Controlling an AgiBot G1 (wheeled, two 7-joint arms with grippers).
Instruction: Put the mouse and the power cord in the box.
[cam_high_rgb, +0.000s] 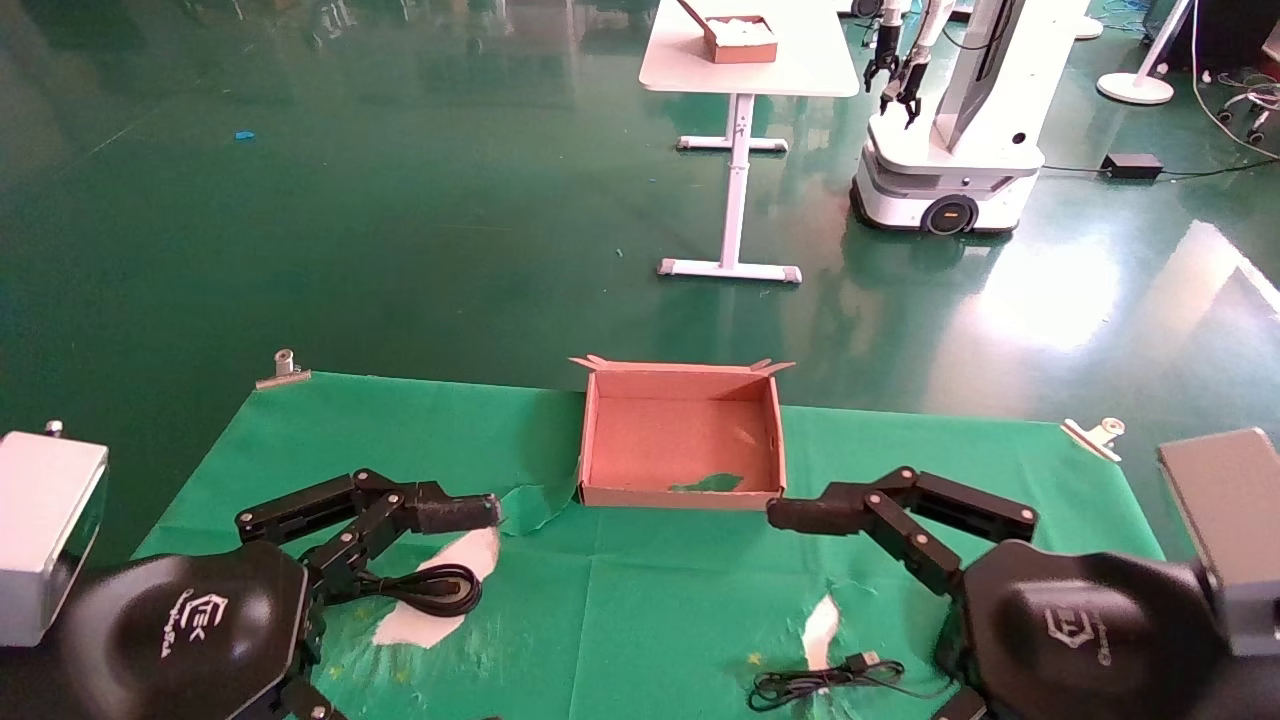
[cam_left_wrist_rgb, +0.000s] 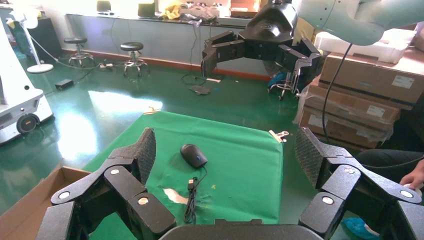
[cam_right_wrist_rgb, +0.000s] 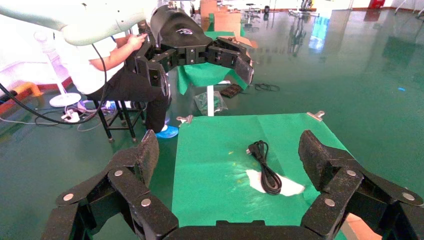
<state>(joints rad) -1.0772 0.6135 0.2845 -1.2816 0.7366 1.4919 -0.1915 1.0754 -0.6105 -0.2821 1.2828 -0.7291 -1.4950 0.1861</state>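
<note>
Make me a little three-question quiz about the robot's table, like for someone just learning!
1. True or false: the box already holds the mouse.
2. Which thing lies nearer the left gripper? A) the power cord B) the mouse C) the metal clip
3. Fill in: both the left gripper and the right gripper have their fingers ____.

Key:
1. False. The box has nothing in it; the mouse lies on the green cloth, on the robot's right.
2. A. The coiled power cord lies on the robot's left side.
3. Open, wide apart and holding nothing.
</note>
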